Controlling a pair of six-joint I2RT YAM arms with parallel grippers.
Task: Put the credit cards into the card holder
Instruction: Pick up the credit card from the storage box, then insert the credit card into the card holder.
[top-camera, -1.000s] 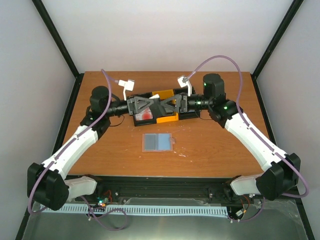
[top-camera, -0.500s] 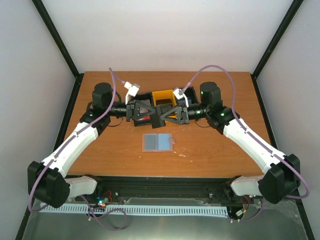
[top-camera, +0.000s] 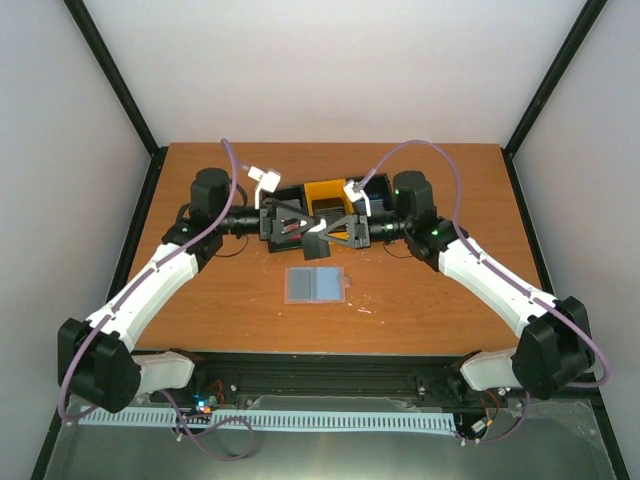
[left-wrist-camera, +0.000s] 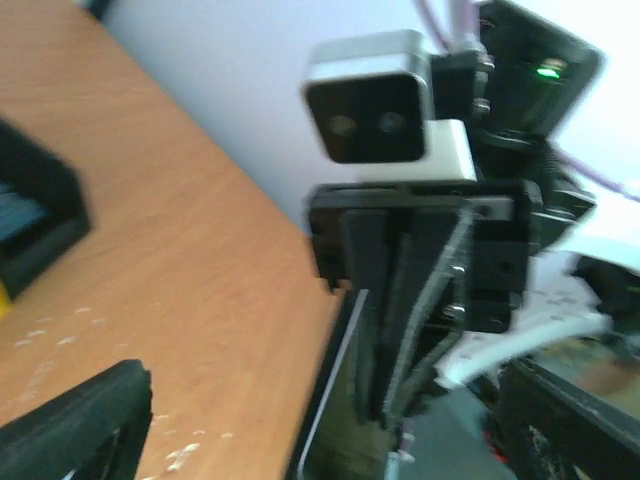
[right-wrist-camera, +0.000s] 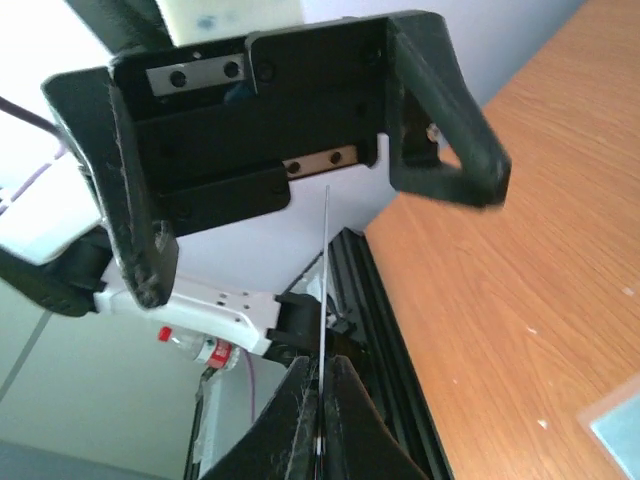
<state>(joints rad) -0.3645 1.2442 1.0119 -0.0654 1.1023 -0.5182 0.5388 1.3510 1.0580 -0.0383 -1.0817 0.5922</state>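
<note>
The credit card (right-wrist-camera: 326, 260) was up in the air above the far middle of the table (top-camera: 420, 290), not yet in the card holder (top-camera: 325, 188). In the right wrist view it showed only as a thin edge-on line, so I could not tell which kind it was. Its lower edge was pinched between the fingers of the right end effector (right-wrist-camera: 320, 400), which were clenched on it. The card stood straight out from those fingertips into the gap of the left end effector (right-wrist-camera: 315, 235). That one faced it head-on with its jaws spread wide on either side, touching nothing and grasping nothing.

Two end effectors nose to nose around one card read as a pass between arms. My guess was that it served to re-grip the card at an angle suited to the holder's slot.

The black and orange bins sat just behind the pair. The open grey and blue card holder lay flat on the table nearer the arm bases.
</note>
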